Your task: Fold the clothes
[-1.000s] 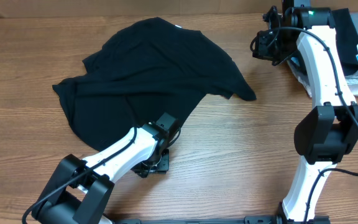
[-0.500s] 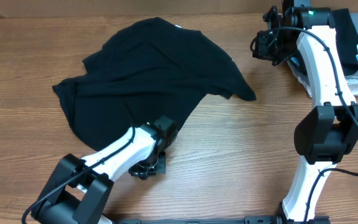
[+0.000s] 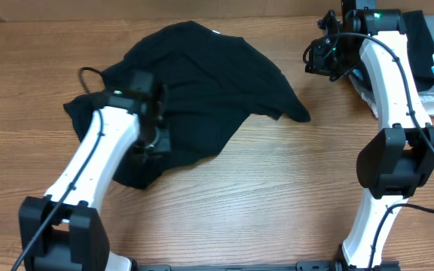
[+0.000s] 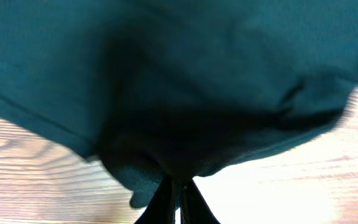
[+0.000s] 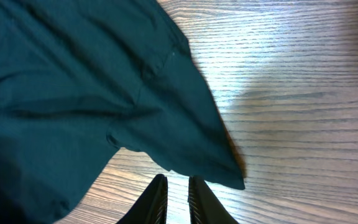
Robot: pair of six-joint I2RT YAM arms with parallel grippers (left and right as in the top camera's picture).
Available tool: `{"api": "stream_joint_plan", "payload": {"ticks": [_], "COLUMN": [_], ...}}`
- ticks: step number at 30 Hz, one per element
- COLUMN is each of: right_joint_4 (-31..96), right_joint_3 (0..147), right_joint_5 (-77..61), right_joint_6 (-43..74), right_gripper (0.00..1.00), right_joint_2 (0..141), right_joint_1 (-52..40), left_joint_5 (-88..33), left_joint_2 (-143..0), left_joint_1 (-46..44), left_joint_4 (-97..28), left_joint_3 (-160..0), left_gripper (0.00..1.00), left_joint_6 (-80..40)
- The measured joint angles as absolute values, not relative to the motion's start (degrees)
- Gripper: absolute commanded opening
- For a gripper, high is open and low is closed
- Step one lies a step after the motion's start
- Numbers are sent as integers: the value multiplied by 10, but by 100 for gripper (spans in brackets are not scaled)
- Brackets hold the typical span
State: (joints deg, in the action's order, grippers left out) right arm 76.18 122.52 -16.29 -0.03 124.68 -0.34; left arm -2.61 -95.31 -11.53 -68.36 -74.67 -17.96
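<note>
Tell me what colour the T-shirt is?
Plain black T-shirt, clearest in the overhead view.

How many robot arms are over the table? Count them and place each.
2. The left arm reaches over the black T-shirt on the table's left half. The right arm stretches along the right side, its gripper near the far edge beside the folded pile.

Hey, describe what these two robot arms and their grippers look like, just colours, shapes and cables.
Both arms have white tubular links joined by bulky black joint housings, with thin black cables looping alongside. The right arm shows a small green light near its wrist. The left arm matches it. Each gripper has two slim, dark, pointed fingers.
</note>
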Motion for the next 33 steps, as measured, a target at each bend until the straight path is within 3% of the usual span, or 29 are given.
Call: {"api": "stream_joint_plan", "payload": {"ticks": [11, 13, 21, 33], "right_joint_4": [742, 731, 684, 567], "right_joint_3": [1208, 1178, 1054, 941], "right_joint_5": [-169, -172, -146, -111], "right_joint_6": [0, 3, 15, 15], "right_gripper": [17, 29, 45, 49], "right_joint_2": [1247, 1247, 1247, 1247], "right_joint_1": [-3, -4, -3, -3], "left_joint_5": [-26, -26, -26, -26], "left_joint_2": [-953, -953, -953, -953], "left_joint_1": [-65, -67, -71, -71], "left_joint_4": [-677, -677, -673, -673], "left_joint_3": [-747, -747, -747, -747], "left_gripper": [4, 4, 4, 4], "left_joint_6": [-131, -129, -125, -118]}}
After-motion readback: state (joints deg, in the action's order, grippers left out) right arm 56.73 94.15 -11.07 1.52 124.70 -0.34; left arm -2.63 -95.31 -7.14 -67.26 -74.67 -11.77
